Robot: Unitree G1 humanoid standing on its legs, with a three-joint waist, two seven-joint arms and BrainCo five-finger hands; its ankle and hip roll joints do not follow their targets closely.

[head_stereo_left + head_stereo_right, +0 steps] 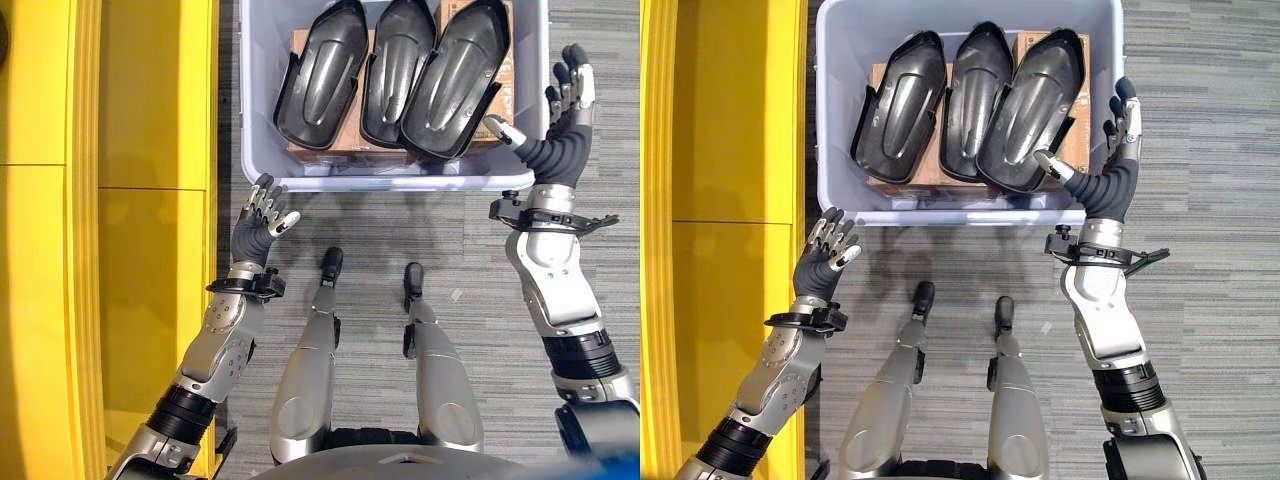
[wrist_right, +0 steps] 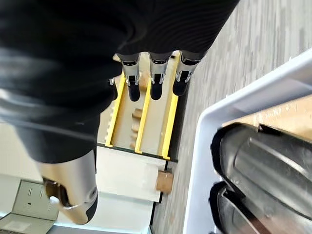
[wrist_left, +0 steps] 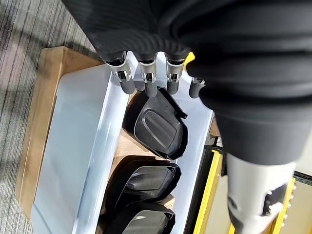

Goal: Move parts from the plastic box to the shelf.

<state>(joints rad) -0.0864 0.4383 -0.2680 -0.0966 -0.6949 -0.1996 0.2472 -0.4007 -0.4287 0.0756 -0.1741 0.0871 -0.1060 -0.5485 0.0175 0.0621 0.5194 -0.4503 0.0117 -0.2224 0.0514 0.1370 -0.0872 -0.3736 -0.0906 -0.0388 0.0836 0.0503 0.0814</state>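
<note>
Reaching toward the grey plastic box [image 1: 262, 120], both hands are up and empty: the left hand [image 1: 262, 222] hangs just short of the box's near left corner with fingers spread and relaxed, and the right hand [image 1: 562, 128] stands by the box's right wall, fingers straight and fanned, thumb pointing in over the rim. Nothing is gripped yet. Inside the box lie three black moulded parts, side by side and leaning on one another: the left part [image 1: 320, 72], the middle part [image 1: 396, 68] and the right part [image 1: 455, 78], all resting on brown cardboard [image 1: 305, 45]. The yellow shelf [image 1: 150, 200] runs along the robot's left, well apart from the parts. Now the risks, as I read them: these shells overlap, so lifting one could drag or tip its neighbour; their smooth, curved backs look slippery, and a one-handed pinch on a thin edge may let a part swing or drop. The right hand sits so near the wall that a reach inward could knock the rim and shift the box. Count so far: three parts, one box, one shelf, two open hands, none of the parts moved across.
</note>
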